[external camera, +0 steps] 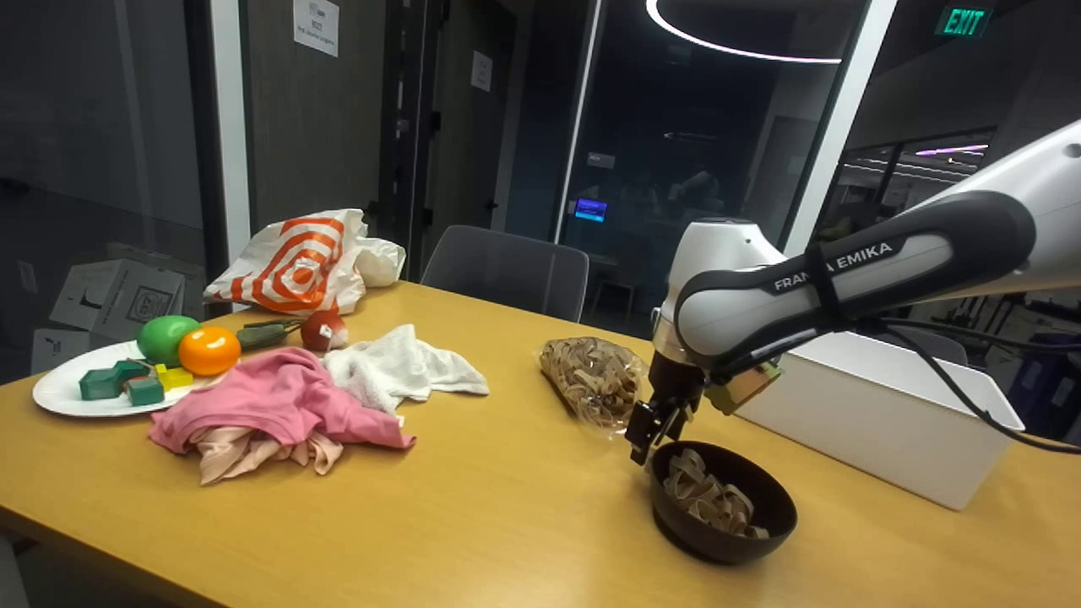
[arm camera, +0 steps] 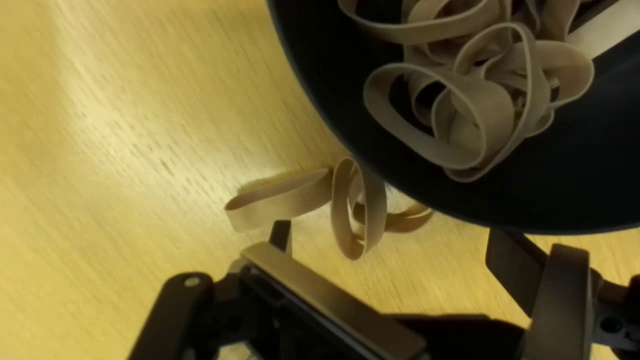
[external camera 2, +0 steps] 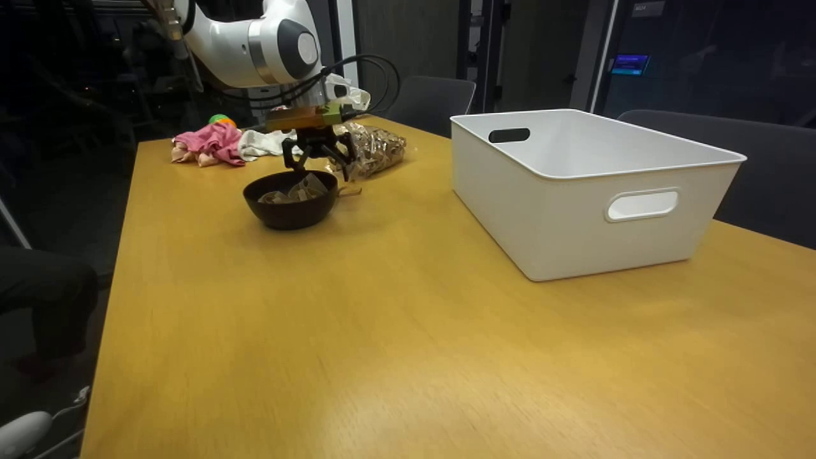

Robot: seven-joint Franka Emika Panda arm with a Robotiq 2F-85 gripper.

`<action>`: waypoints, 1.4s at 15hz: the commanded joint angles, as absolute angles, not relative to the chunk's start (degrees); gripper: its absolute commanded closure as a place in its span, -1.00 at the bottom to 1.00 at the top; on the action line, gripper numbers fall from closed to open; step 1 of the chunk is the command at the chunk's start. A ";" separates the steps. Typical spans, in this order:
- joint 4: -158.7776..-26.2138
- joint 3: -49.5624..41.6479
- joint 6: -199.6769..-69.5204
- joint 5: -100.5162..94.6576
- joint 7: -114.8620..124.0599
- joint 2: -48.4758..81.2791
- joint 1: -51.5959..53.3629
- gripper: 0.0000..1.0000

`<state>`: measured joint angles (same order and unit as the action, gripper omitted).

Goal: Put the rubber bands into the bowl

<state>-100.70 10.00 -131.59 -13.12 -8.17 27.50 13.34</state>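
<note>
The table [external camera: 507,515] carries bowl [external camera: 714,542], bands [arm camera: 376,210], bin [external camera 2: 612,217], cloths [external camera: 287,393].

The arm [external camera: 887,257] reads "FRAN…A EMIKA", the green sign [external camera: 964,22] "EXIT".

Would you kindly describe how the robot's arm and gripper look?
The arm is white with dark grey panels and FRANKA EMIKA lettering, partly hidden by a black strap; black cables loop beside it. The gripper is black with angular fingers, below a green-and-orange block.
</note>
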 commanded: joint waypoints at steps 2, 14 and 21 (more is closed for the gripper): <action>-99.41 10.20 -133.02 -12.23 -9.02 29.12 13.50 -1.00; -100.08 8.23 -132.25 -14.37 -6.84 29.32 14.19 -1.00; -99.91 8.30 -132.04 -13.66 -7.44 29.93 13.93 -0.34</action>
